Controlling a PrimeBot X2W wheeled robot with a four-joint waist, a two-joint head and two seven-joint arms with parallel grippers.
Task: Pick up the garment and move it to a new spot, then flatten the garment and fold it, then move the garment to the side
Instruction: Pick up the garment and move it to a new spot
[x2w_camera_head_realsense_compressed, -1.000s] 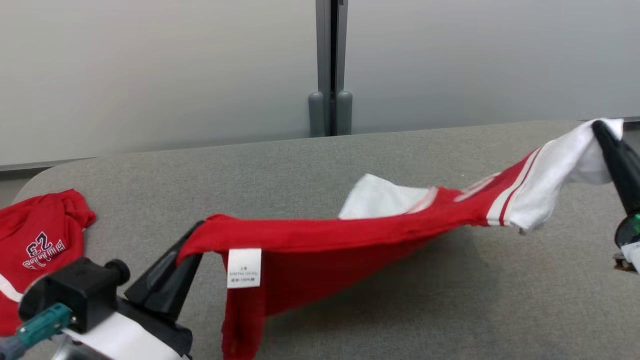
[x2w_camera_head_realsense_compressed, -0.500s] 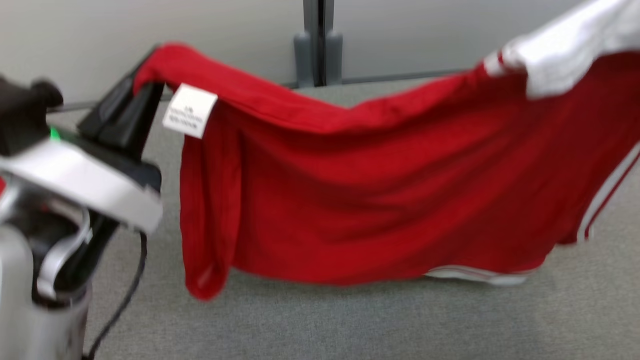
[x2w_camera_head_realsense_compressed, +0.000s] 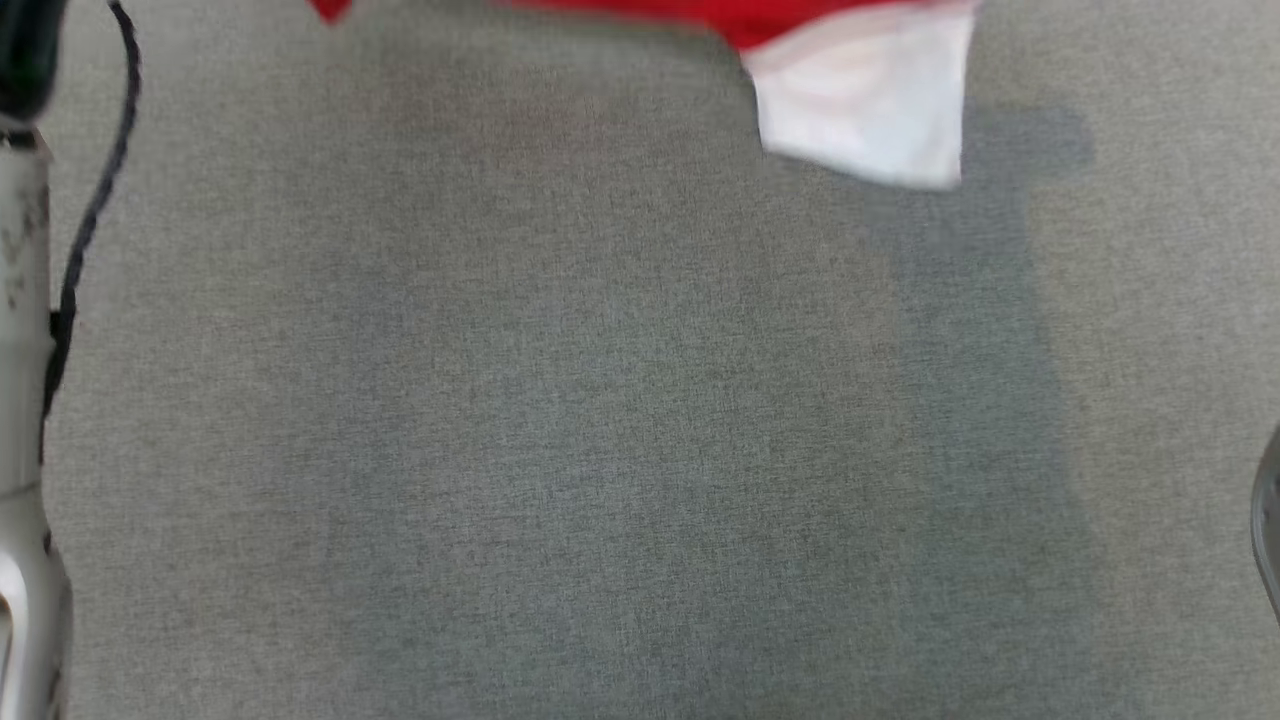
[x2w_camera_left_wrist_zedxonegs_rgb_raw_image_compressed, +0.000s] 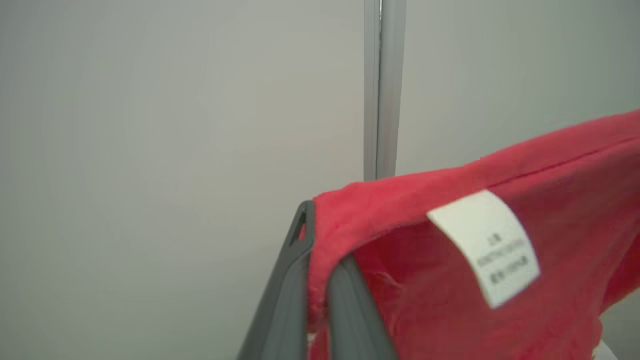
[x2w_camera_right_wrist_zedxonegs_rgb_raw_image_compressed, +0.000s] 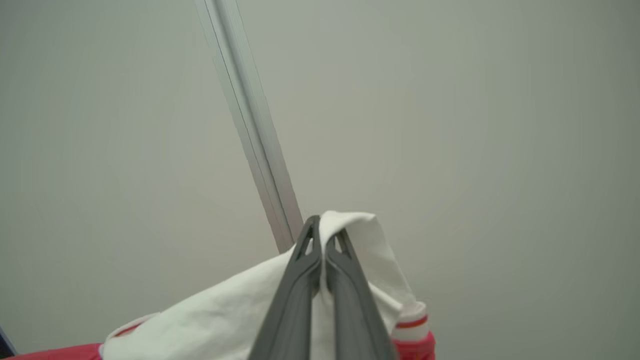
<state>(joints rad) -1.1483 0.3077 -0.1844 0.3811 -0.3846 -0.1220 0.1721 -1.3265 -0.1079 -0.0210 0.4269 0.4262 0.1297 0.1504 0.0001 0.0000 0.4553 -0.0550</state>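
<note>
- The left pincer (x2w_camera_left_wrist_zedxonegs_rgb_raw_image_compressed: 320, 245) is shut tight on a red edge of the shirt (x2w_camera_left_wrist_zedxonegs_rgb_raw_image_compressed: 430, 310).
- The right pincer (x2w_camera_right_wrist_zedxonegs_rgb_raw_image_compressed: 326, 235) is shut tight on a white sleeve end.
- The shirt hangs in the air, held up by both pincers, and most of it is below their tips. Its low end dangles above the tabletop (x2w_camera_head_realsense_compressed: 600, 420).
- Only a little cloth sits between the fingers of each pincer. A hard tug could pull it out. Then that side would drop.
- If the pincers move too far apart, the cloth could stretch or slip free.
- If one pincer goes down before the other, the shirt could land bunched or twisted. Then it would be hard to make flat.
- The loose white flap (x2w_camera_head_realsense_compressed: 860, 110) under the pincers could tuck under the shirt when it lands.
- The shirt is red with white sleeves. There is a thin red stripe close to the right pincer.
- A white tag (x2w_camera_left_wrist_zedxonegs_rgb_raw_image_compressed: 485, 247) sticks out just beside the left pincer, so I think the shirt may be inside out.
- The cloth looks soft and thin.
</note>
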